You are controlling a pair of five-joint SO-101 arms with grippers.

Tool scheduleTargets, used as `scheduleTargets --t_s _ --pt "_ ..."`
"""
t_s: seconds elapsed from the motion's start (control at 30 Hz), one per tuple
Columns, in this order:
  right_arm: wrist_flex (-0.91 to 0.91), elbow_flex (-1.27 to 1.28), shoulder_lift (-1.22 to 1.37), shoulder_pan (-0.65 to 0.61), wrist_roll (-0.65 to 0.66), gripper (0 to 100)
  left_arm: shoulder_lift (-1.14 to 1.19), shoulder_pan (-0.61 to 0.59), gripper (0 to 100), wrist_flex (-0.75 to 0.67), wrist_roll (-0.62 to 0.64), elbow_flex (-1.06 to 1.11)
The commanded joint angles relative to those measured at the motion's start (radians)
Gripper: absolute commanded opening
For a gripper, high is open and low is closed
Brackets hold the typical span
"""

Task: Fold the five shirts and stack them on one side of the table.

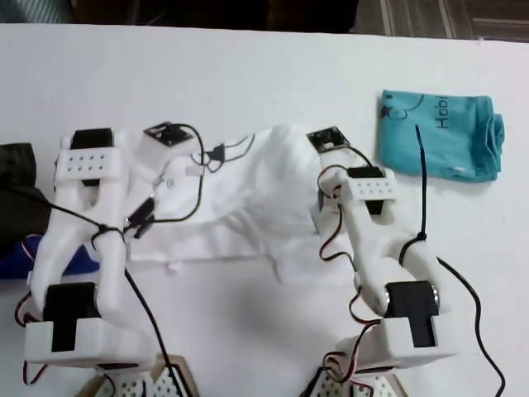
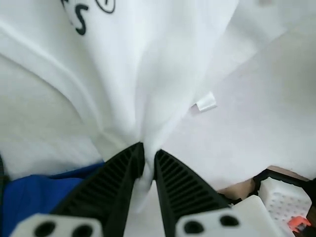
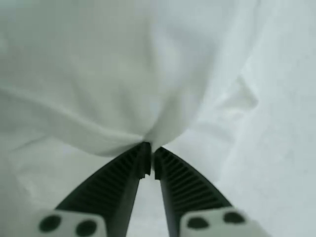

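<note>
A white shirt (image 1: 248, 198) lies crumpled across the middle of the table, between the two arms. My left gripper (image 2: 148, 159) is shut on a pinch of its fabric, and the white shirt (image 2: 148, 64) fans out from the black fingers (image 2: 118, 177); dark print shows on it. My right gripper (image 3: 147, 157) is shut on another fold of the white shirt (image 3: 123, 74). In the high view the left gripper (image 1: 142, 222) is at the shirt's left edge and the right gripper (image 1: 318, 211) at its right edge. A folded teal shirt (image 1: 438, 136) lies at the back right.
A blue shirt (image 1: 50, 263) and a dark garment (image 1: 18, 186) lie at the table's left edge, partly under the left arm. The blue shirt (image 2: 34, 197) lies beside the left fingers. A white tag (image 2: 206, 103) sits on the white shirt.
</note>
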Motion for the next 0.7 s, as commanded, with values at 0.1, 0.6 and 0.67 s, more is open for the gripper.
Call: scheduleTargets --t_s 0.1,0.6,0.67 --pt "0.058 -0.031 -0.173 -0.004 -0.006 1.9 -0.051 -0.003 3 0.031 -0.008 -0.013" --pt "0.219 0.029 -0.452 0.154 0.077 1.9 -0.347 -0.009 3 -0.017 -0.071 0.268" --pt "0.219 0.068 -0.486 0.183 0.103 1.9 -0.344 -0.017 3 -0.061 -0.072 0.315"
